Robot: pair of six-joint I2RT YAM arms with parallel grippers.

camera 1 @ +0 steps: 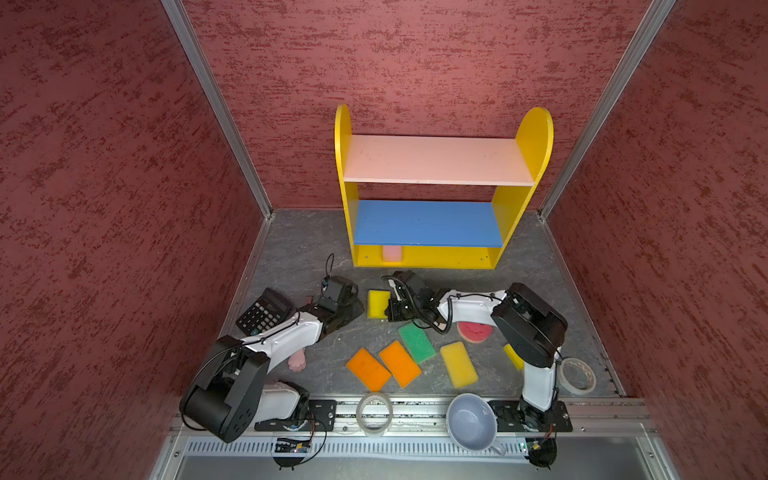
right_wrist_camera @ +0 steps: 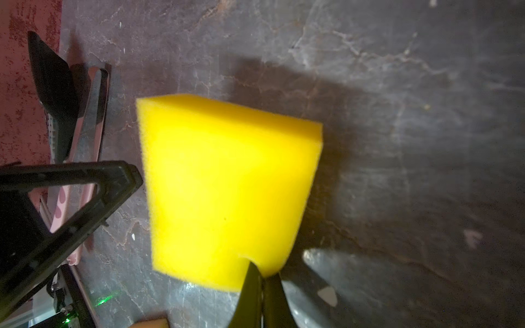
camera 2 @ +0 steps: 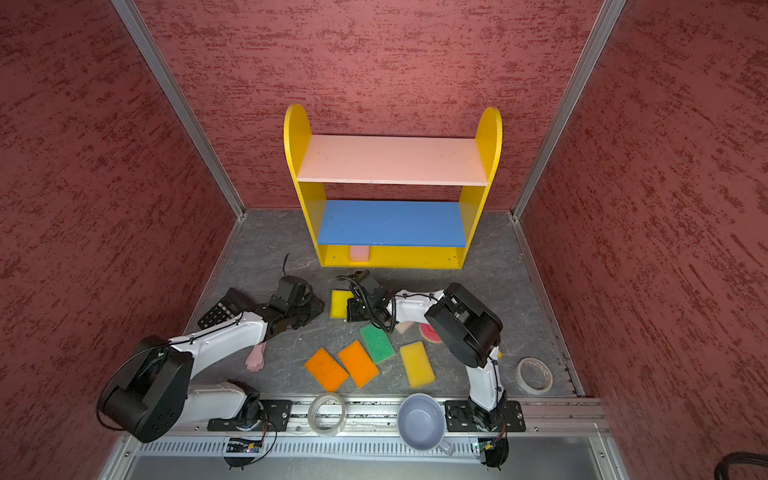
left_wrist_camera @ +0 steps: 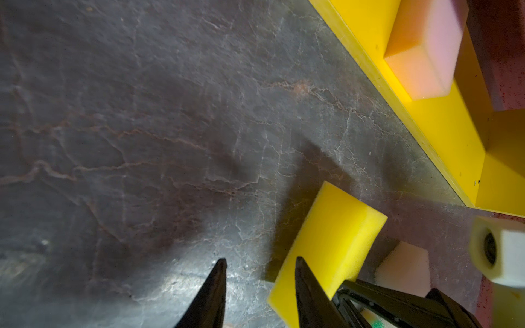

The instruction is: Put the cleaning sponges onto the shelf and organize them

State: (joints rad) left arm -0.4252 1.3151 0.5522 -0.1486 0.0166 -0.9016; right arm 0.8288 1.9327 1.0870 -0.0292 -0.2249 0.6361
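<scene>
Red textured walls are boxing in a grey stone-look counter (camera 1: 324,386). At the near edge, a clear tape roll (camera 1: 359,413) and a grey mug (camera 1: 471,422) are sitting on the rail, and a white tape roll (camera 1: 563,380) is lying to the right. Next out, an orange sponge (camera 1: 368,369) and a second orange sponge (camera 1: 400,363) are lying side by side. A green sponge (camera 1: 417,343) is just beyond them, and a long yellow sponge (camera 1: 458,365) is lying to their right. A round red sponge (camera 1: 473,331) is peeking out under the right arm. A pink paw stick (camera 1: 297,360) and a calculator (camera 1: 264,311) are lying by the left arm. Mid-counter, the right hand (right_wrist_camera: 262,272) is pinching closed on a corner of the square yellow sponge (right_wrist_camera: 227,184). The left hand (left_wrist_camera: 260,259) is hovering just beside that sponge, fingers apart, gripping nothing. Farthest back, the shelf (camera 1: 536,137) is standing against the wall. A pink sponge (camera 1: 392,253) is sitting on its yellow base, left of middle, and the blue and pale pink boards are holding nothing.
</scene>
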